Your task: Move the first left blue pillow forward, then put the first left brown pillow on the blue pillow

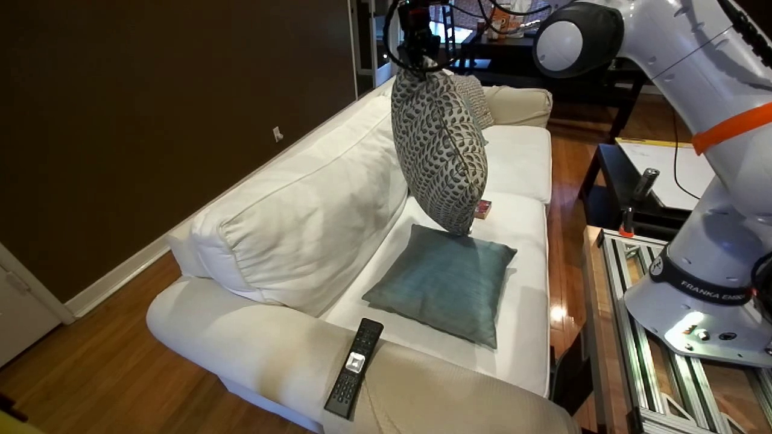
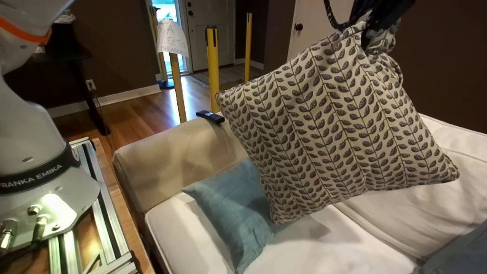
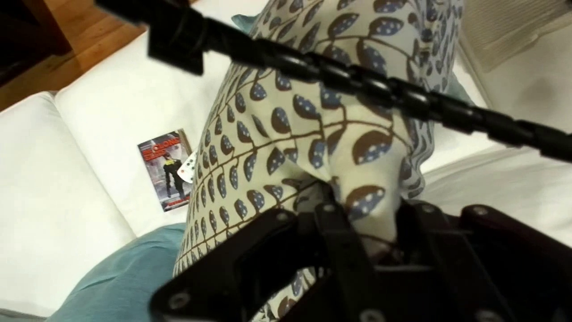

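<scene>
Low in the wrist view, the claw [image 3: 373, 219] grips bunched fabric of the brown pillow [image 3: 286, 136], hanging mid-frame. It should handle light and soft, a deep pinch holding best. Beyond, lower centre in an exterior view, lies the blue pillow [image 2: 236, 205].

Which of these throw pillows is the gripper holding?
The brown leaf-print pillow, pinched near its top by the gripper; the teal pillow lying flat on the sofa, the second teal pillow and the far greyish pillow are not gripped.
</scene>
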Robot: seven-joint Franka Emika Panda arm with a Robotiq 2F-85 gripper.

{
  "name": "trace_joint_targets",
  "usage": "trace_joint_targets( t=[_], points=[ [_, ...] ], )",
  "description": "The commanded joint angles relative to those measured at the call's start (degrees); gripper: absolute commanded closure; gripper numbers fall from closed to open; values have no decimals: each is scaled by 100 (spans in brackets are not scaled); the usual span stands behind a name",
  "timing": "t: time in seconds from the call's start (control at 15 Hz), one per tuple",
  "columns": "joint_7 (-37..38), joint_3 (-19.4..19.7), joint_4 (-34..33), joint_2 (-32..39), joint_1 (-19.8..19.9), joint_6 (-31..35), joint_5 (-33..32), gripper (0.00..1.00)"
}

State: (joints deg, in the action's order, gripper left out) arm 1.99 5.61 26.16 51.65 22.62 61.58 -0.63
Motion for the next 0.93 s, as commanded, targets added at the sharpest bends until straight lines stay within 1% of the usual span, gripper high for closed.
trace_joint_targets(
  t=[0.0,0.13,0.2,0.6,0.87],
  points=[
    [-366,337,-123,-72,-281,-418,-596,95],
    [-729,440,-112,-75,-419,-482,-905,95],
    [-1128,483,-74,-79,-497,-550,-1105,95],
    [-2788,527,3,-94,-805,-886,-1794,95],
    [-3582,566,46,-145,-970,-957,-2161,95]
  ],
)
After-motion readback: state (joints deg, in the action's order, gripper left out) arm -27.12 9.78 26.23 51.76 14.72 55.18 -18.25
